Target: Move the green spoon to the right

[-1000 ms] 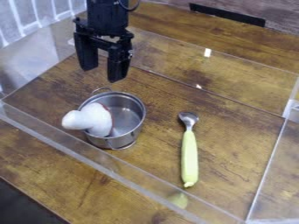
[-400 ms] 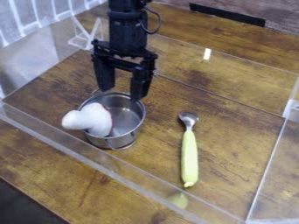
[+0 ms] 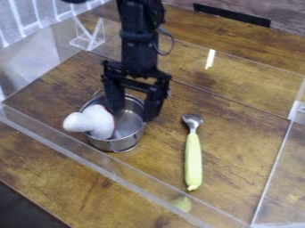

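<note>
- On the table point(image 3: 238, 98), a dark wood-grain top, clear acrylic walls point(image 3: 71, 147) fence the work area along the front and sides.
- Above the middle of it, the black arm point(image 3: 141, 31) hangs down from the top edge of the view and ends in the gripper point(image 3: 134, 100).
- Its jaws are spread wide, with nothing between them; one finger point(image 3: 109, 89) points down over the pot's back rim and the other sits just right of the pot.
- Left of centre stands the steel pot point(image 3: 123, 125), upright, partly under the gripper.
- Against the pot's left rim leans a white rounded object point(image 3: 87, 121), part inside the pot and part out over the edge.
- Right of the pot, apart from it, the green spoon point(image 3: 192, 153) lies flat on the wood, its silver bowl toward the back and its yellow-green handle running toward the front wall.
- Well apart from the spoon, the gripper touches no part of it.
</note>
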You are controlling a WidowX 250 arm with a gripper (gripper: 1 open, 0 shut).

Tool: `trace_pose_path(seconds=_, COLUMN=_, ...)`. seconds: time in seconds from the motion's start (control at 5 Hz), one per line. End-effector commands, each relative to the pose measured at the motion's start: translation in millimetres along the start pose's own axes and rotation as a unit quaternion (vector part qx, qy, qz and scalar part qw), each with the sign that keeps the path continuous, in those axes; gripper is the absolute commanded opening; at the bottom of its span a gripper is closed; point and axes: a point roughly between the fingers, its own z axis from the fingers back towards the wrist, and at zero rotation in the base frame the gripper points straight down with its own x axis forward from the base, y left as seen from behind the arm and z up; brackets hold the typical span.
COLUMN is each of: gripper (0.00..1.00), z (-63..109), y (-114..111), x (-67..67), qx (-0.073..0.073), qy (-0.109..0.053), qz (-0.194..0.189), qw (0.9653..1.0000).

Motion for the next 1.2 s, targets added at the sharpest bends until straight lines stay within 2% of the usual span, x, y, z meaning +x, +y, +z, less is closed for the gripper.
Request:
trace_pose_path(seconds=0.0, gripper=1.00, z=25.6, y=-18.1, x=3.3, qx=-0.007, qy=-0.061, qz=0.009, qw=0.9981)
trace_pose_path(seconds=0.2, gripper=1.00, z=30.0, y=-24.9, x=7.5, qx=-0.011, qy=-0.075, qz=0.018, qw=0.9969)
trace_pose_path(seconds=0.6, gripper=1.00, z=25.5, y=-45.0, x=6.3, qx=-0.024, qy=-0.112, qz=0.070, qw=0.9910)
trace_pose_path(seconds=0.8, gripper=1.00, z=18.5, y=-53.6, x=7.7, qx=-0.023, qy=-0.135, qz=0.097, qw=0.9857)
trace_pose_path(seconds=1.0, gripper=1.00, z=19.2, y=-65.4, x=10.6, qx=-0.023, qy=-0.154, qz=0.128, qw=0.9794)
